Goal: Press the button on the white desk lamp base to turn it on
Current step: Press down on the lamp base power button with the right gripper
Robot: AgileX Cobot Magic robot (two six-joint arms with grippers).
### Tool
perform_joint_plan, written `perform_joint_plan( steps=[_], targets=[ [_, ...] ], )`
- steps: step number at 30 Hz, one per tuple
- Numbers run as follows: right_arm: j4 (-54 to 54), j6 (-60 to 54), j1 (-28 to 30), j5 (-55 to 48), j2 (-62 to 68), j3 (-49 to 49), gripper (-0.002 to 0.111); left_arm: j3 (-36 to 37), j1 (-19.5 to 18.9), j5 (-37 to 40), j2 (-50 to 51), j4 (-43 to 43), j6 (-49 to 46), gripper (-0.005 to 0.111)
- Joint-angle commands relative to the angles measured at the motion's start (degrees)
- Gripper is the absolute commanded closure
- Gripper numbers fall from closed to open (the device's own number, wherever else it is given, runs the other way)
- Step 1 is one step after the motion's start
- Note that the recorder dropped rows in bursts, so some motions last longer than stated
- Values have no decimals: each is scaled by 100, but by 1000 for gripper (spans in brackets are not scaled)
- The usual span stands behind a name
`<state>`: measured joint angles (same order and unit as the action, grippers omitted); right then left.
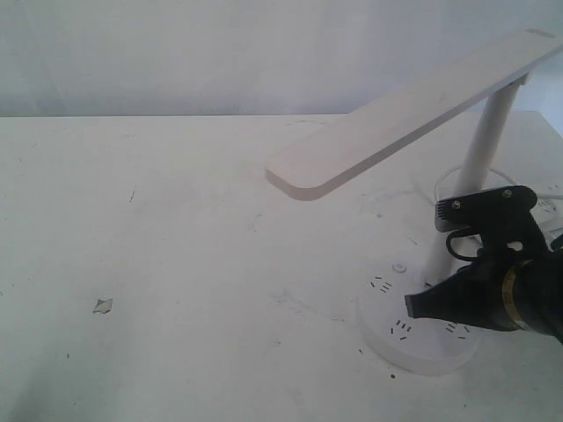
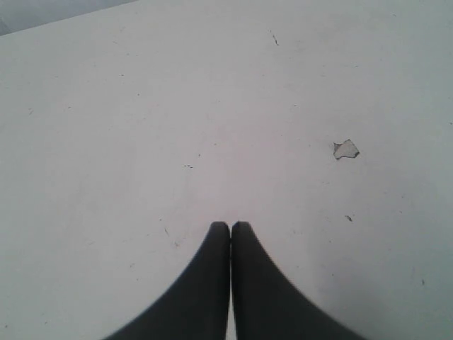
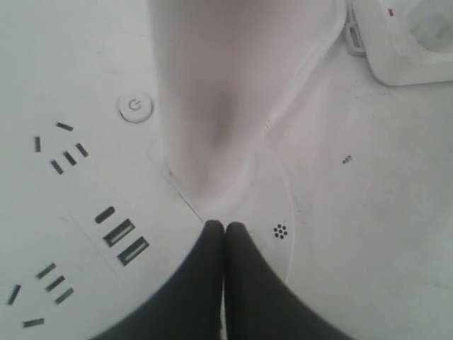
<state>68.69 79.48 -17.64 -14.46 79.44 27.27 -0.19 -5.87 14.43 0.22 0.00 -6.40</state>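
The white desk lamp stands at the right of the table, its long flat head slanting out over the tabletop. Its round white base carries dark socket slots, USB ports and a small round power button. My right gripper is shut and empty, its tips over the base beside the foot of the stem, short of the button. My left gripper is shut and empty above bare tabletop, out of the exterior view.
A white power strip lies beyond the base, with a white cable running from it past the stem. A small chip in the table surface shows at the left. The table's far edge meets a pale wall.
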Motion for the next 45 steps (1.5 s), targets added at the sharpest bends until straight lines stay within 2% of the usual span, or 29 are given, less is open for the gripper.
perform_joint_plan(
  steps=[1, 9, 16, 25, 45],
  targets=[
    [-212, -119, -2, -62, 14, -6, 108, 19, 51, 7, -22, -33, 14, 107],
    [-1201, -1266, -2, -441, 3, -6, 108, 19, 51, 7, -22, -33, 14, 107],
    [-717, -1115, -2, -248, 85, 75, 108, 19, 51, 7, -22, -33, 14, 107],
    [-739, -1048, -2, -163, 629, 164, 108, 19, 51, 7, -22, -33, 14, 107],
    [-415, -949, -2, -467, 421, 294, 108, 19, 51, 7, -22, -33, 14, 107]
  ],
)
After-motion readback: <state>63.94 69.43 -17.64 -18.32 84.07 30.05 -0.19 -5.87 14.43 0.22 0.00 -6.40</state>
